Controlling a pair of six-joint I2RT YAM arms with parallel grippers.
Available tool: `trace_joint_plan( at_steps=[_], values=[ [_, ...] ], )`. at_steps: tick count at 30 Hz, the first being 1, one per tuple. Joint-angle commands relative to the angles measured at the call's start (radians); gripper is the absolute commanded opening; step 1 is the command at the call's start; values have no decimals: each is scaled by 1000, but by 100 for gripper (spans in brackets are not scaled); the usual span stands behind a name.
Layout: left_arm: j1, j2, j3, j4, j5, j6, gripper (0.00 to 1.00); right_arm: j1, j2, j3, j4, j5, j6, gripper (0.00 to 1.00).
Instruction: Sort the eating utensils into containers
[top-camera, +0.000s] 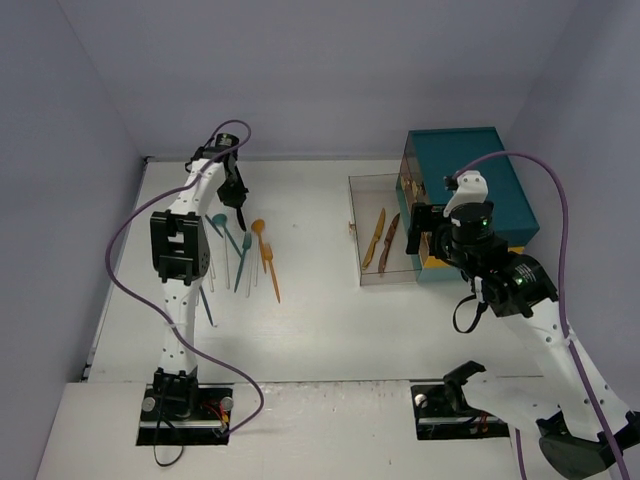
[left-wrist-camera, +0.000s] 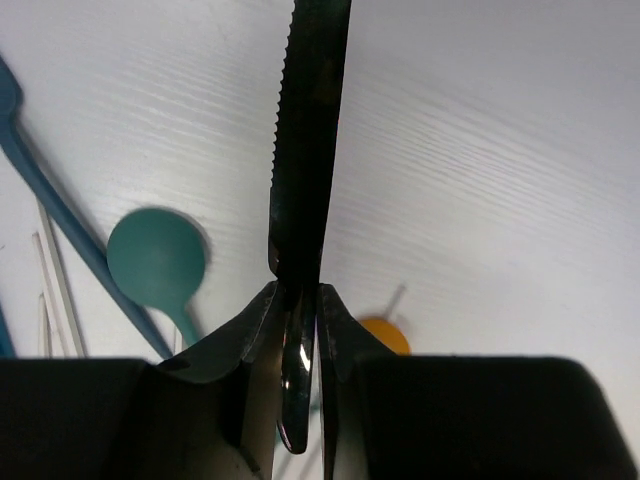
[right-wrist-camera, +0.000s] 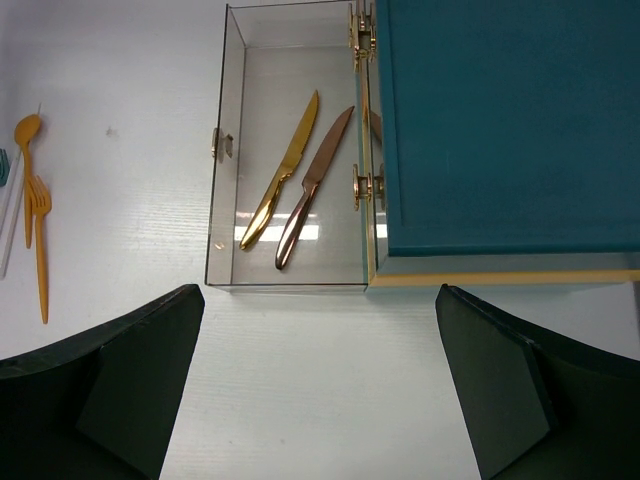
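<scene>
Over the table's far left area, a dark serrated plastic knife (left-wrist-camera: 305, 150) is pinched in the closed left gripper (left-wrist-camera: 298, 295), likely for carrying to the clear rectangular box (right-wrist-camera: 226, 150) near the right edge. The right gripper (right-wrist-camera: 320, 300) is held wide open, empty. Knife tip is cut off, handle partly hidden.

One gold knife (right-wrist-camera: 283, 175), one copper knife (right-wrist-camera: 313, 188), one dark knife (left-wrist-camera: 308, 140), one clear box (right-wrist-camera: 228, 100)

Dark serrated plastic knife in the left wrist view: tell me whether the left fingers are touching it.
Touching. The left wrist view shows both fingers pressed against the sides of the dark serrated plastic knife, with no gap.
</scene>
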Motion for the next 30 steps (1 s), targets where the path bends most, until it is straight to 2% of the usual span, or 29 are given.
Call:
trace_joint_plan(
  at_steps=[1, 7, 12, 17, 27, 30],
  values=[
    [-83, -228, 44, 7, 69, -54, 0, -8, -26, 39, 41, 32, -12, 100],
    [-270, -256, 46, 54, 133, -134, 0, -6, -54, 30, 41, 33, -14, 100],
    [-403, -203, 91, 148, 166, -252, 0, -6, -80, 25, 40, 27, -11, 100],
    [-525, -94, 240, 185, 156, -302, 0, -6, -115, 16, 40, 24, -14, 100],
    [-614, 32, 237, 284, 92, -388, 1, -6, -163, -1, 38, 19, -26, 100],
    [-626, 59, 227, 291, 80, -389, 12, -6, -176, -4, 38, 22, -35, 100]
  ],
)
